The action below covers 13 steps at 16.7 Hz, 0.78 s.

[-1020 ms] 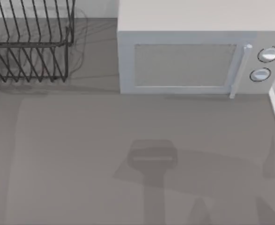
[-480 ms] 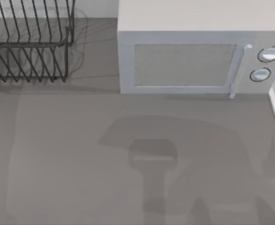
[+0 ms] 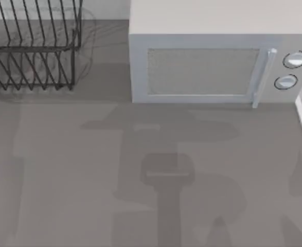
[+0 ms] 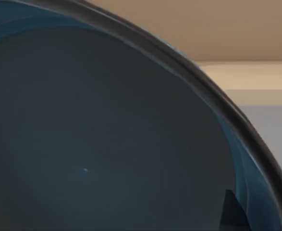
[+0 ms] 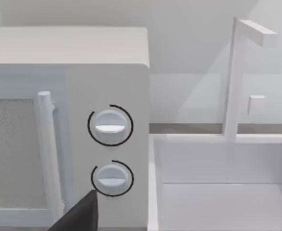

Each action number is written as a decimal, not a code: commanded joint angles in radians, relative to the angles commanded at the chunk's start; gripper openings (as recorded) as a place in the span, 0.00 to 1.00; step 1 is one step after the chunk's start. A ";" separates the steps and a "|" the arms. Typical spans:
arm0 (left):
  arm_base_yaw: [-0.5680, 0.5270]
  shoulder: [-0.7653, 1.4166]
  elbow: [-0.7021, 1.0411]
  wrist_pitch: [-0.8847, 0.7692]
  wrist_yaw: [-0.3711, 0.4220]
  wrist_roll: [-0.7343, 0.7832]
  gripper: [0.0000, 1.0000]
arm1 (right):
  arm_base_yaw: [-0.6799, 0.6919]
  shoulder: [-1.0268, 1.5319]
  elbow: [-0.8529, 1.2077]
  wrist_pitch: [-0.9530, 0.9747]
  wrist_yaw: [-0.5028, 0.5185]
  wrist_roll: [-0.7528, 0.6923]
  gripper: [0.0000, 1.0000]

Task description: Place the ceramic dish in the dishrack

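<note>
The ceramic dish [image 4: 107, 134] sits very close in the left wrist view, its blue-glazed inside and dark rim tilted against a beige wall. A dark fingertip [image 4: 232, 214] of my left gripper rests against the dish's inner wall, so the gripper is shut on the dish and holds it off the counter. The dishrack [image 3: 32, 49], made of black wire with slanted prongs, stands at the back left of the top view. A dark part of my right gripper [image 5: 80, 216] appears low in the right wrist view, facing the microwave's knobs [image 5: 110, 126].
A white microwave [image 3: 212, 56] with its door shut stands at the back, right of the dishrack. A white sink basin [image 5: 227, 192] with a faucet [image 5: 237, 72] lies to its right. Arm shadows fall across the grey counter [image 3: 63, 180].
The broad shadows on the counter have spread leftward and toward the microwave. The dishrack and the microwave have not moved.
</note>
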 joint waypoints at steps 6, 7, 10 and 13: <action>-0.036 0.209 -0.077 0.273 -0.031 -0.003 0.00 | 0.000 0.000 0.000 0.000 0.000 0.000 1.00; -0.037 0.215 -0.080 0.282 -0.032 -0.003 0.00 | 0.000 0.000 0.000 0.000 0.000 0.000 1.00; -0.037 0.215 -0.080 0.282 -0.032 -0.003 0.00 | 0.000 0.000 0.000 0.000 0.000 0.000 1.00; -0.037 0.215 -0.080 0.282 -0.032 -0.003 0.15 | 0.000 0.000 0.000 0.000 0.000 0.000 1.00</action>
